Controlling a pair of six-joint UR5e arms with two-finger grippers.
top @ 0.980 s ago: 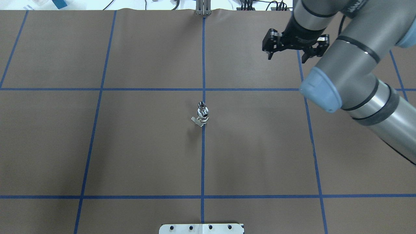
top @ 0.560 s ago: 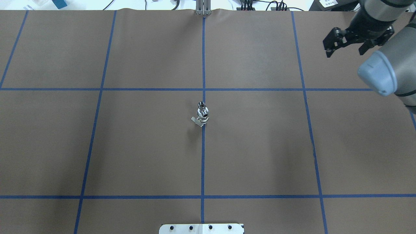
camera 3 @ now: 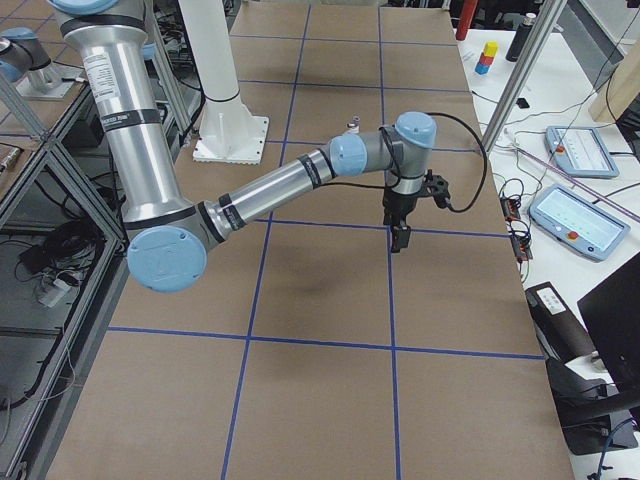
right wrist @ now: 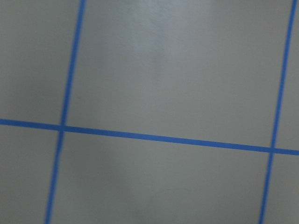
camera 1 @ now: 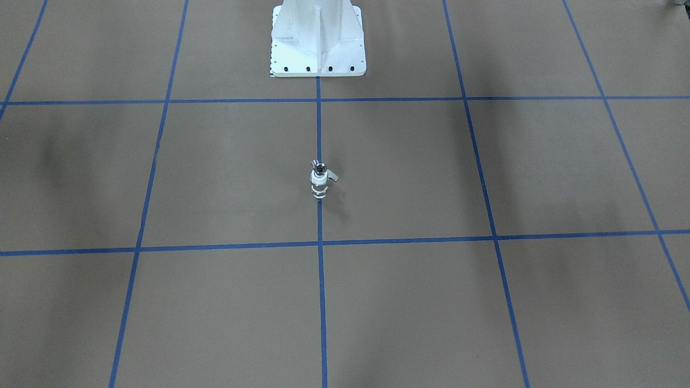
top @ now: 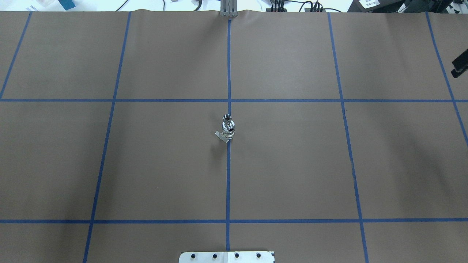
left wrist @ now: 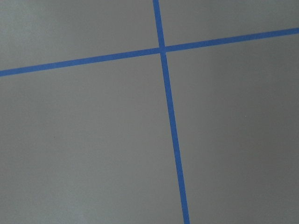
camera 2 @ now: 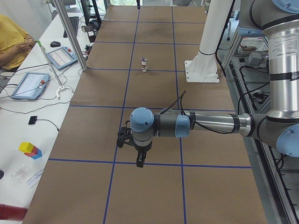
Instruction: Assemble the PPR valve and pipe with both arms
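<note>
The PPR valve (top: 228,128), white with metal bands and a grey side lever, stands upright on the centre blue line; it also shows in the front view (camera 1: 319,186) and the left view (camera 2: 145,65). The silver pipe (top: 226,117) shows as an open head on top of the valve (camera 1: 319,168). Both arms are far from it. My left gripper (camera 2: 131,151) hangs over the table's left end. My right gripper (camera 3: 410,215) hangs over the right end; only a black sliver shows at the overhead view's edge (top: 460,67). The right one is open; I cannot tell whether the left one is. The wrist views show only taped paper.
The white pedestal base (camera 1: 318,54) stands at the robot's side of the table (top: 226,256). A metal post (top: 228,11) stands at the far edge. Side tables with tablets (camera 2: 28,84) (camera 3: 580,215) and a seated person (camera 2: 11,37) flank the far side.
My right arm has swung to the right, almost wholly out of the overhead view. The valve and pipe have not moved.
</note>
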